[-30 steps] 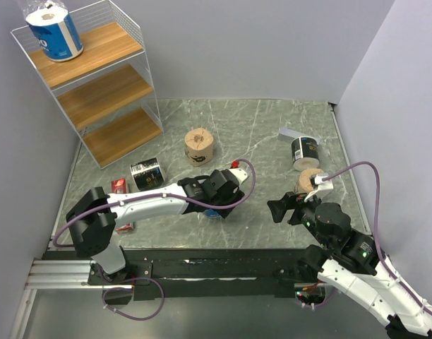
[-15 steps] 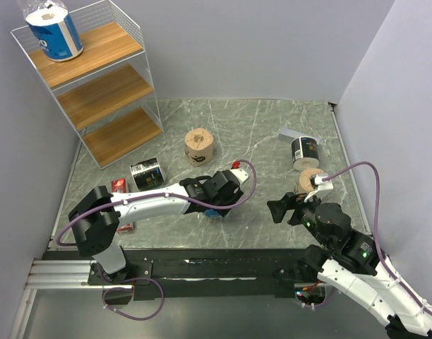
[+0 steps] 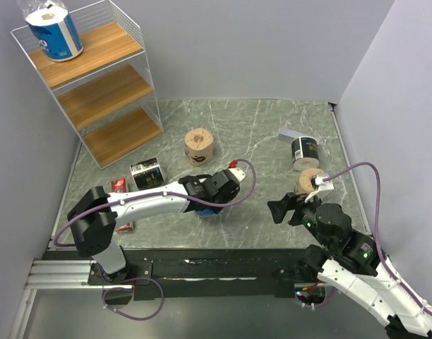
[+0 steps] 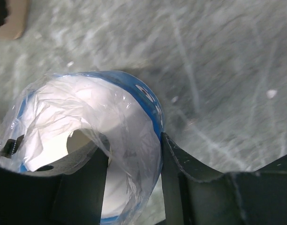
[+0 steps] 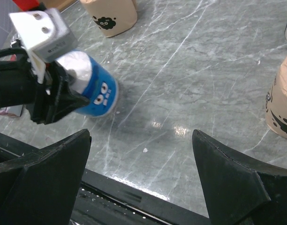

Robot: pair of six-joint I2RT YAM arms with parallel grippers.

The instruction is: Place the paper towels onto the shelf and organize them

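Top view: shelf (image 3: 106, 88) at 10 o'clock, one blue roll (image 3: 55, 34) upright on its top board. Left tool (image 3: 209, 206) sits mid-worktop (image 3: 258, 127) over the second blue-wrapped roll (image 3: 208, 212), which stands upright.
Left wrist: fingers (image 4: 174, 187) clamped on that roll's wall, one finger inside the core.
Right wrist: right tool (image 5: 141, 138) has its fingers wide apart with nothing between them; tan roll (image 5: 282, 108) at 3 o'clock.

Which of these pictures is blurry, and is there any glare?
Left wrist view: the table is blurred and soft, the blue-wrapped roll up close a bit crisper. Right wrist view: a bright glare patch on the table. Top view: sharp, evenly lit.
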